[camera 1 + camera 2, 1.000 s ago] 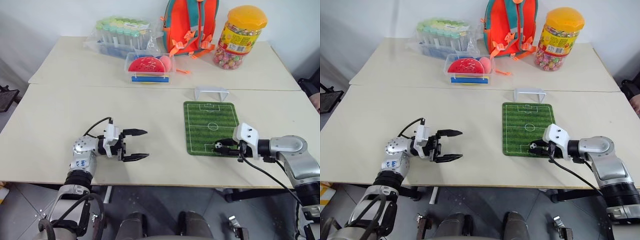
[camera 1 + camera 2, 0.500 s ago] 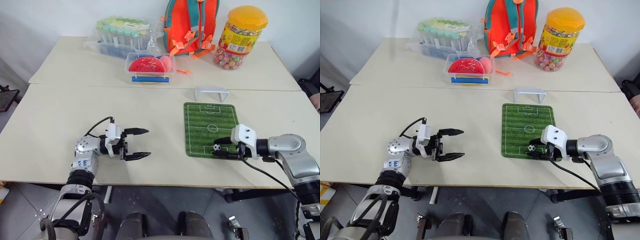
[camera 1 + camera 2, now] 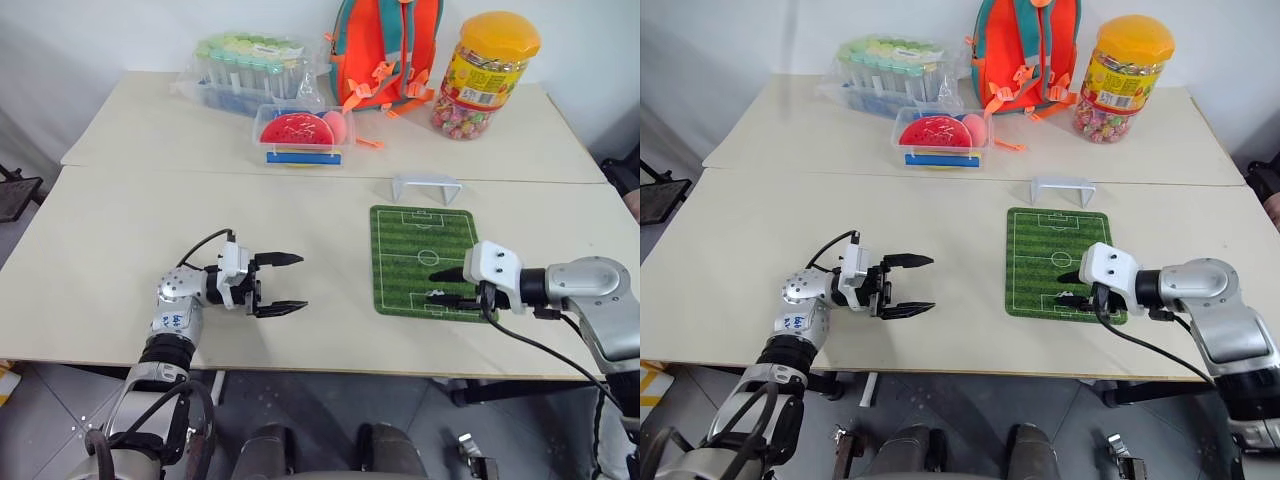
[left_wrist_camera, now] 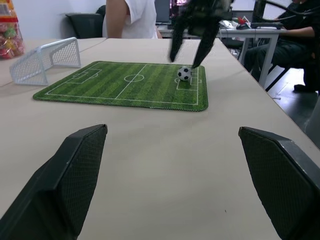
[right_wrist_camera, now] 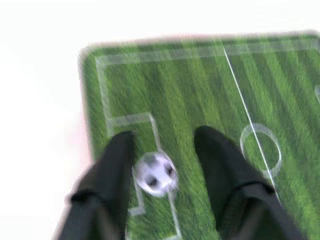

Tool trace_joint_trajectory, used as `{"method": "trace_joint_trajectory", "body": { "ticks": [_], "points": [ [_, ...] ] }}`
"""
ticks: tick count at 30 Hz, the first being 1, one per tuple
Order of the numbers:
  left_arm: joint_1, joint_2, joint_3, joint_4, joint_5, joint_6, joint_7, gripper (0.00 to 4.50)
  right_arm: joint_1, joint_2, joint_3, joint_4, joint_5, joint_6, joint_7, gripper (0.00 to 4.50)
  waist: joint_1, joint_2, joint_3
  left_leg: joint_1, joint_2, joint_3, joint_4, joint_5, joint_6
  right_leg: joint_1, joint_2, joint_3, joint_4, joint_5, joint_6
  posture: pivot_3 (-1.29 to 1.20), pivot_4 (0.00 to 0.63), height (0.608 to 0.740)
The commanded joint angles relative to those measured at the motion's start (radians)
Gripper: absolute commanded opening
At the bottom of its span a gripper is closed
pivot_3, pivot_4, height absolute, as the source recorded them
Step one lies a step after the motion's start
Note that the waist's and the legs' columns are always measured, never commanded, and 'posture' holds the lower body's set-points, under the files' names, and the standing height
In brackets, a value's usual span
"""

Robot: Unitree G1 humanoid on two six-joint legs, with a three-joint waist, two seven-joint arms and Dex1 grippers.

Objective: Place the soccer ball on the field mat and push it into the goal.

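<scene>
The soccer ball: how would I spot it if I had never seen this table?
Find the green field mat on the table's right half, with the white goal just beyond its far edge. At the mat's near end, opposite the goal, sits the soccer ball, between the black fingers of the right gripper. It is tiny, round and white with black patches, nothing else there is.

The left gripper (image 3: 290, 283) has two thin black fingers that end in sharp points. Behind the fingers sits a small white block, and a black cable loops up from it. Further back comes a shiny silver ball-shaped joint with a little sticker (blue marks on it, too small to read). The right gripper (image 3: 436, 285) has the same black fingers, a white block behind them, then a thick silver arm with a black cable hanging under it.
</scene>
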Motion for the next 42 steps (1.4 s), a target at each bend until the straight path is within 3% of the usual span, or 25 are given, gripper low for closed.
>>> {"method": "trace_joint_trajectory", "body": {
  "ticks": [1, 2, 3, 12, 17, 21, 27, 32, 38, 42],
  "points": [
    [-0.017, 0.004, 0.013, 0.001, -0.005, -0.015, -0.013, 4.50, 0.071, -0.010, -0.025, -0.119, 0.045, 0.047, -0.013, 0.44, 0.000, 0.000, 0.000, 0.000, 0.000, 0.000, 0.000, 0.000, 0.000, 0.000, 0.000, 0.000, 0.000, 0.000, 0.000, 0.00, 0.150, 0.740],
    [-0.019, 0.005, 0.013, 0.006, -0.004, -0.016, -0.016, 4.50, 0.094, -0.009, -0.020, -0.127, 0.041, 0.044, -0.015, 0.08, 0.000, 0.000, 0.000, 0.000, 0.000, 0.000, 0.000, 0.000, 0.000, 0.000, 0.000, 0.000, 0.000, 0.000, 0.000, 0.00, 0.150, 0.740],
    [-0.021, 0.006, 0.013, 0.009, -0.004, -0.017, -0.019, 4.50, 0.110, -0.010, -0.016, -0.130, 0.035, 0.040, -0.015, 0.03, 0.000, 0.000, 0.000, 0.000, -0.001, 0.000, 0.000, 0.000, 0.000, 0.000, 0.000, 0.000, 0.000, 0.000, 0.000, 0.00, 0.150, 0.740],
    [-0.029, 0.014, 0.018, 0.011, -0.005, -0.016, -0.033, 4.50, 0.077, 0.018, 0.008, 0.044, -0.013, -0.050, -0.036, 0.03, -0.005, 0.000, 0.000, 0.000, 0.000, 0.001, 0.000, 0.000, 0.000, 0.000, 0.000, 0.000, 0.000, 0.000, 0.000, 0.00, 0.150, 0.740],
    [-0.033, 0.018, 0.020, 0.015, -0.002, -0.022, -0.035, 4.50, -0.079, 0.033, 0.031, 0.276, -0.066, -0.150, -0.036, 0.03, -0.007, 0.000, 0.000, 0.000, 0.000, 0.001, 0.001, 0.000, 0.000, 0.000, 0.000, 0.000, 0.000, 0.000, 0.000, 0.00, 0.150, 0.740],
    [-0.057, 0.014, 0.024, 0.041, 0.007, -0.036, -0.022, 4.50, -0.339, 0.079, 0.017, 0.574, -0.136, -0.274, -0.145, 0.03, -0.011, 0.000, 0.001, 0.001, 0.000, 0.002, 0.000, 0.000, 0.000, 0.000, 0.000, 0.000, 0.000, 0.000, 0.000, 0.00, 0.150, 0.740],
    [-0.090, 0.007, 0.030, 0.089, 0.015, -0.066, -0.006, 4.50, -0.502, 0.073, -0.042, 0.714, -0.137, -0.338, -0.227, 0.03, -0.011, 0.000, 0.001, -0.001, 0.000, 0.001, 0.000, 0.000, 0.000, 0.000, 0.000, -0.002, 0.001, 0.000, 0.000, 0.00, 0.150, 0.740],
    [-0.107, -0.002, 0.033, 0.118, 0.021, -0.078, 0.007, 4.50, -0.470, 0.051, -0.085, 0.645, -0.113, -0.303, -0.224, 0.03, -0.007, 0.000, 0.001, -0.005, 0.000, 0.003, 0.001, 0.000, 0.000, -0.001, -0.001, -0.007, 0.000, 0.000, 0.000, 0.00, 0.150, 0.740],
    [-0.140, -0.022, 0.056, 0.154, 0.014, -0.040, 0.060, 4.50, -0.256, -0.002, -0.217, 0.435, -0.043, -0.174, -0.245, 0.03, -0.001, 0.000, 0.001, -0.009, -0.001, 0.000, 0.003, 0.000, 0.000, -0.001, -0.002, -0.010, 0.000, 0.000, 0.000, 0.00, 0.150, 0.740],
    [-0.177, -0.034, 0.099, 0.168, -0.010, 0.016, 0.120, 4.50, 0.022, -0.020, -0.347, 0.289, 0.052, -0.117, -0.184, 0.87, 0.010, 0.000, 0.001, -0.010, -0.001, -0.004, 0.003, 0.000, 0.000, -0.001, -0.002, -0.014, -0.001, 0.000, 0.000, 0.00, 0.150, 0.740]
  ]
}}
